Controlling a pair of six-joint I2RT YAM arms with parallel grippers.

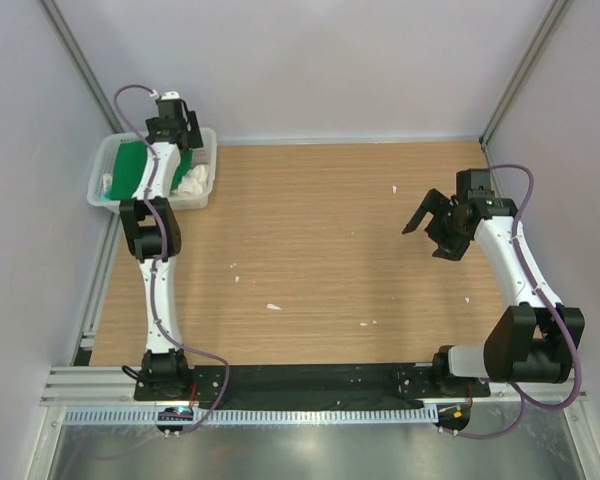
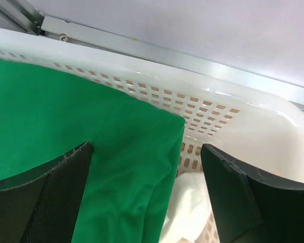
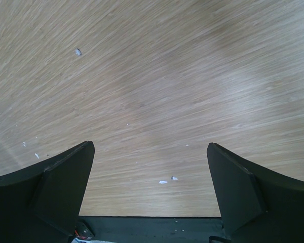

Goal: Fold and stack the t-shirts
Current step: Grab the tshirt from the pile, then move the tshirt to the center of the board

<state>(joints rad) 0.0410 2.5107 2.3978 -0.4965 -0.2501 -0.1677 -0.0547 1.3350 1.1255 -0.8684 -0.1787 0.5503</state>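
Status: task at its very start, by my reading.

- The green t-shirt lies in the white lattice basket at the far left corner of the table, draped loosely with one edge folded over. Not laid out, not folded.
- Beside and under it in the basket is some pale fabric. I cannot tell whether this is the second shirt.
- The left gripper hangs over the basket with its jaws wide apart and nothing between them. The green cloth lies below the gap. I cannot tell whether the fingers touch it.
- The right gripper hovers over bare wood on the right side, jaws spread, holding nothing.
- Only small white flecks lie on the wood. No stack is begun.

Left to do, I judge: lift each shirt out, spread it flat, fold it, stack.
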